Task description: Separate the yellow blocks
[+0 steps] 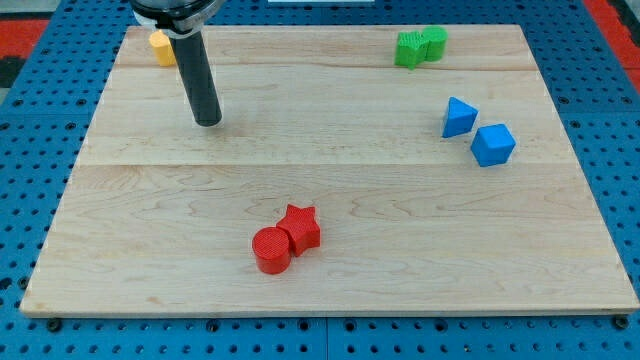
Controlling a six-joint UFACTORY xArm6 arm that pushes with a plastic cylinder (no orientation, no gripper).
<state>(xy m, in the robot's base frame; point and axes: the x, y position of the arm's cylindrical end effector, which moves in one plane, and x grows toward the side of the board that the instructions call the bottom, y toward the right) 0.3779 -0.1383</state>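
We start with what is hard to see: only one yellow block [161, 47] shows, up at the table's [330, 290] top-left corner, and the rod covers its right side, so we cannot make out its full shape or tell whether a second yellow piece sits behind the rod. What shows looks like a small angular chunk; its long axis and heading are beyond us from here. The top of the arm is cut off by the view's top edge.

Our rod comes down from the top, and my tip [208, 122] rests on the wood below and to the right of the yellow block, clear of it. We carry no claw at all, just this bare rod, so nothing is being gripped.

Now the count. One yellow visible. Two green blocks [420, 46] pressed together near the top right, shapes unclear. Two blue: a blue triangular block [458, 117] and a blue cube-like block [493, 144] just beside it at the right. Two red, touching, low in the middle: a red star [301, 227] and a red cylinder [271, 250].
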